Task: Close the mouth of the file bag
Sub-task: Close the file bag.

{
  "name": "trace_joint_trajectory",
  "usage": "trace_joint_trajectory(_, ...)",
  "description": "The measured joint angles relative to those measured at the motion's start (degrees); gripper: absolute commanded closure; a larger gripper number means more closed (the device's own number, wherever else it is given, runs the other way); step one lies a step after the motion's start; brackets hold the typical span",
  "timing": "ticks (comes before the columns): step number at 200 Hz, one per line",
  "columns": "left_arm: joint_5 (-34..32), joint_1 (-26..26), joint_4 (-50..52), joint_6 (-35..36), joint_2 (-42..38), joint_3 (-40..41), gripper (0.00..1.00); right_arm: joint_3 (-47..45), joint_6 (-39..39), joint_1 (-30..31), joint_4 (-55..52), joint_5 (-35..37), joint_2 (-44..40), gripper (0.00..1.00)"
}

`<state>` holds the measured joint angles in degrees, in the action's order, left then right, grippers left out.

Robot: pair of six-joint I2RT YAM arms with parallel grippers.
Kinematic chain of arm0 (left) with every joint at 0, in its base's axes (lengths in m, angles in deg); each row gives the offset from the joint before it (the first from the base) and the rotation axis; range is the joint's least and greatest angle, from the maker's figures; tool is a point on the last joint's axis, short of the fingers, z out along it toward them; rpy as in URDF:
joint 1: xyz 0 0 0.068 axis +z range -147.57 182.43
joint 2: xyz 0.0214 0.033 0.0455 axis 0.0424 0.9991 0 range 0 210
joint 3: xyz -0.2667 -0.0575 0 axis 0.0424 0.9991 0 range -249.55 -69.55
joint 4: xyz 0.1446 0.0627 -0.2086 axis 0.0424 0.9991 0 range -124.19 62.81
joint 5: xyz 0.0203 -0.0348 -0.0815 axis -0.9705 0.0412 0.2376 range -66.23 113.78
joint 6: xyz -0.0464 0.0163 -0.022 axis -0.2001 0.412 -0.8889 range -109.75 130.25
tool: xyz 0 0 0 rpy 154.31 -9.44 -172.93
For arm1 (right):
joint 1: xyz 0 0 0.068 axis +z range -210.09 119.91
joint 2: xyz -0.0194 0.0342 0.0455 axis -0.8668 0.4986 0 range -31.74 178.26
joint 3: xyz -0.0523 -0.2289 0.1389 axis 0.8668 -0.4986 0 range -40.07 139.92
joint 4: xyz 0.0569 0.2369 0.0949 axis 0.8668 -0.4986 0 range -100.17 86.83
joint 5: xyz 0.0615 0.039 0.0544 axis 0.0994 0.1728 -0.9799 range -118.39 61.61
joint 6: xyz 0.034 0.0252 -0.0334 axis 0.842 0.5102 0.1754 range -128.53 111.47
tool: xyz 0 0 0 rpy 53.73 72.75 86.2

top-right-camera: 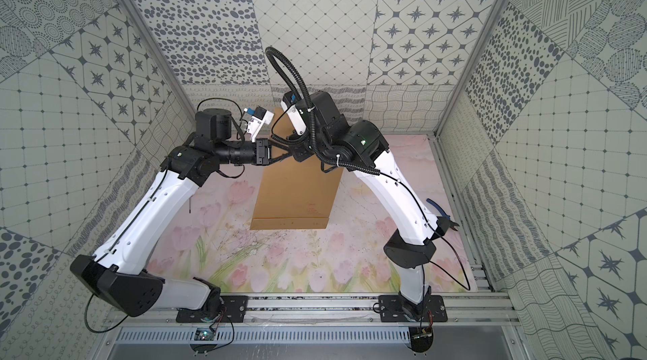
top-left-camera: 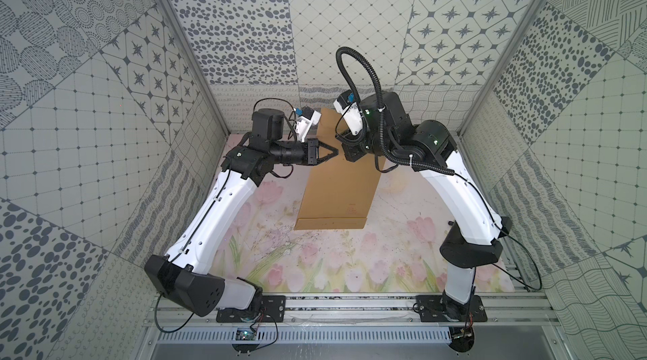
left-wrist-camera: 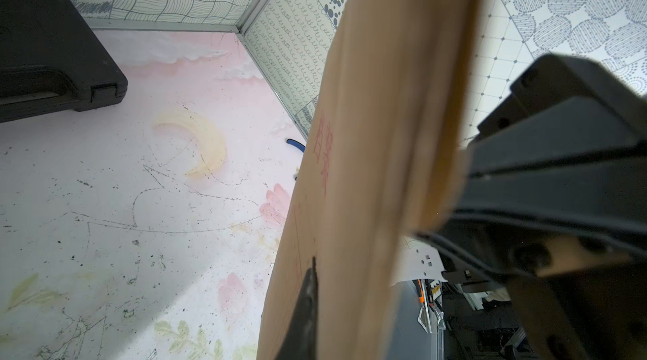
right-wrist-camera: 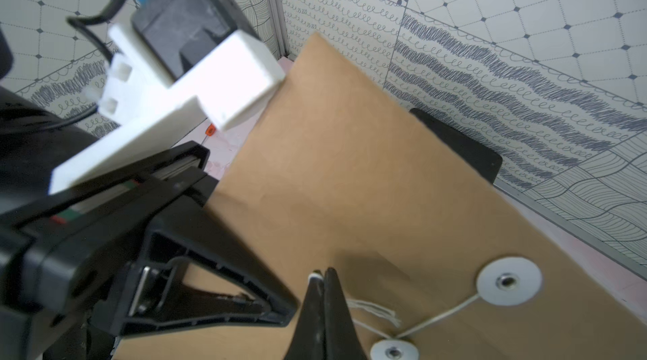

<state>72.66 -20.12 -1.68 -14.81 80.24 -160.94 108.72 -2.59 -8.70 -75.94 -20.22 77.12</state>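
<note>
- Brown paper file bag (top-left-camera: pixel 336 197) held up steeply over the middle of the flowered mat (top-left-camera: pixel 315 263), with its mouth (top-left-camera: pixel 327 120) end lifted off the mat's far side.
- Robot's left claw (top-left-camera: pixel 336 153) clamped on the raised paper's edge.
- Robot's right claw (right-wrist-camera: pixel 324 284) pinched together, seemingly on the white string (right-wrist-camera: pixel 437 316) beside a white button (right-wrist-camera: pixel 507 281).
- Paper looks light, thin and floppy; flap edge and string seem the best holds.

The left gripper (top-left-camera: pixel 335 154) and right gripper (right-wrist-camera: pixel 324 279) crowd the file bag (top-left-camera: pixel 338 186) at its far end; the black case (left-wrist-camera: pixel 52 54) blocks the far wall; pliers (top-right-camera: pixel 442 214) lie by the right rail; the near mat (top-left-camera: pixel 315 260) lies open.
</note>
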Motion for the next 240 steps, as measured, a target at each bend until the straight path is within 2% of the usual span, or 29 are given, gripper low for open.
trace_joint_trajectory(24, -0.2, 1.0, -1.3, -1.4, 0.2, -0.1, 1.0, -6.3, 1.2, 1.1, 1.5, -1.7, -2.2, 1.0)
trace_joint_trajectory(56, -0.2, 2.5, -2.0, -3.2, 0.5, -1.1, 1.0, -21.9, 3.5, 2.2, 7.6, -3.7, -9.2, 1.0)
trace_joint_trajectory(87, -0.1, 3.2, -2.3, -4.4, 0.6, -2.4, 1.0, -29.6, 5.5, 1.7, 12.6, -3.7, -13.7, 1.0)
trace_joint_trajectory(165, 0.9, 4.5, -2.1, -5.0, 0.6, -3.7, 1.0, -43.2, 7.8, -0.9, 21.4, -4.2, -22.9, 1.0)
trace_joint_trajectory(240, 3.4, 4.9, -3.1, -6.6, -0.7, -3.6, 1.0, -48.2, 9.3, -6.4, 25.7, -9.4, -24.6, 1.0)
